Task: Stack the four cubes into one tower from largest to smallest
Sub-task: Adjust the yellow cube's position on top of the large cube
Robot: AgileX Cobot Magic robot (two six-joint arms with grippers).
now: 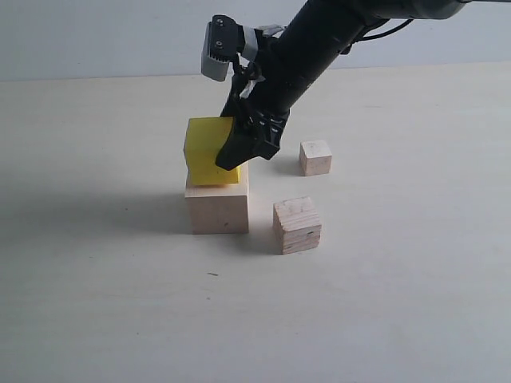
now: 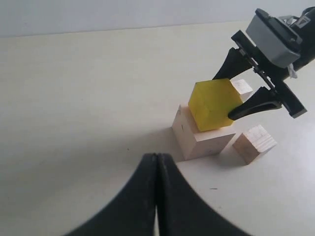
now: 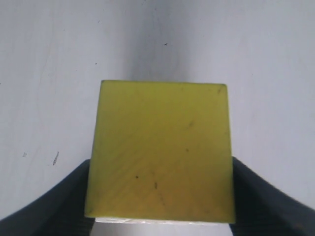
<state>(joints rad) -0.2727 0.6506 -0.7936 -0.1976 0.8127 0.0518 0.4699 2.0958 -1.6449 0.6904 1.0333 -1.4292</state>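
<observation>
Right pincer (image 2: 224, 97) clamped on yellow cube (image 1: 206, 152), tilted atop largest pale cube (image 1: 217, 209), probably touching. Left pincer (image 2: 156, 167) closed together, empty. Grainy cube (image 1: 297, 225), smallest cube (image 1: 315, 157) on table (image 1: 120, 303).

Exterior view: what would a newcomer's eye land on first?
The bright yellow cube, clamped in the right gripper, hangs slightly askew at the top of the large pale cube; contact is unclear. To the right in the exterior view, the grainy cube and, farther back, the smallest cube stand apart on the table.
</observation>
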